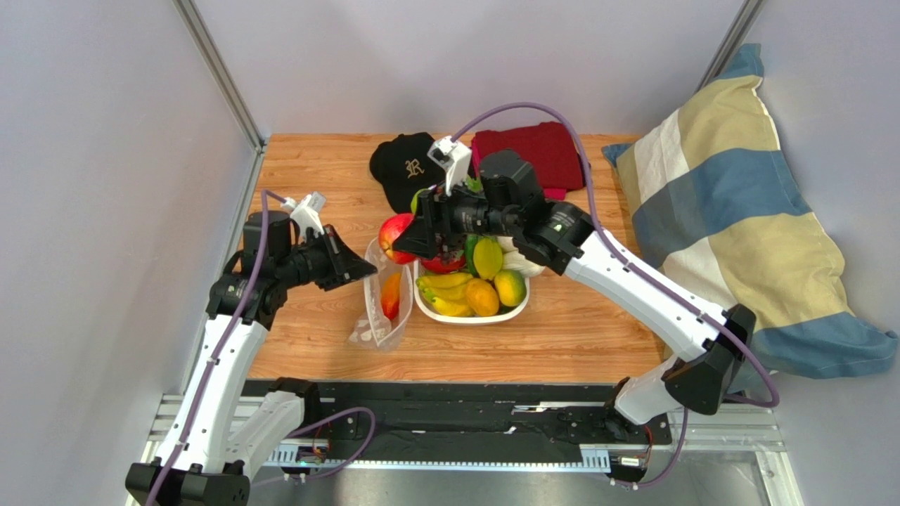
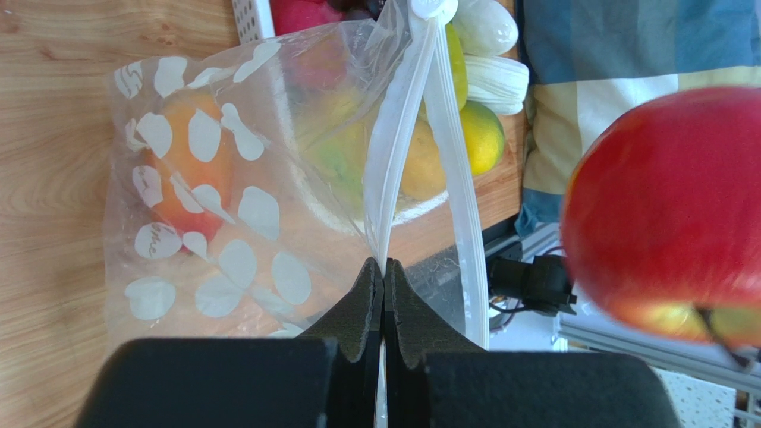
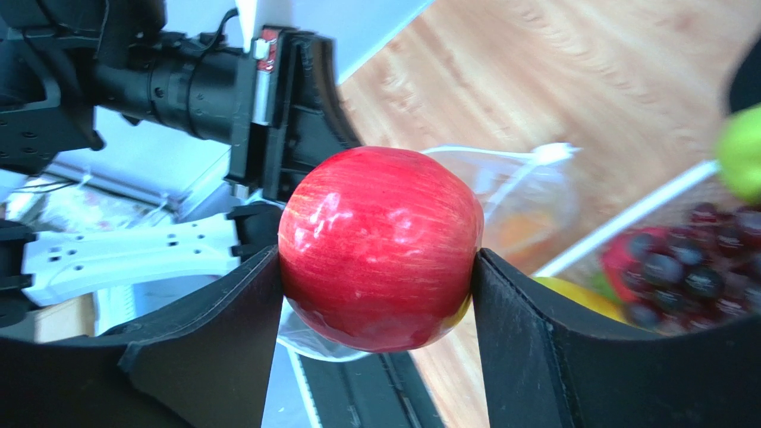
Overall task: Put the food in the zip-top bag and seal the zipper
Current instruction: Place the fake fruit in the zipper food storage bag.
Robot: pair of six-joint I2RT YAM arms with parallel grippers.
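My left gripper (image 2: 384, 267) is shut on the zipper (image 2: 393, 169) edge of the dotted zip-top bag (image 2: 223, 187), holding its mouth up and open. The bag (image 1: 386, 306) stands left of the white tray and holds an orange fruit (image 2: 192, 165). My right gripper (image 3: 380, 267) is shut on a red apple (image 3: 380, 245) and holds it above the bag's mouth (image 1: 396, 234). The apple also fills the right of the left wrist view (image 2: 670, 214). The gripper (image 1: 417, 240) hangs between the bag and the tray.
A white tray (image 1: 465, 314) holds bananas, oranges, a mango and grapes (image 3: 679, 276). A black cap (image 1: 405, 163) and a red cloth (image 1: 533, 153) lie at the back. A striped pillow (image 1: 739, 221) lies to the right. The table's front edge is near the bag.
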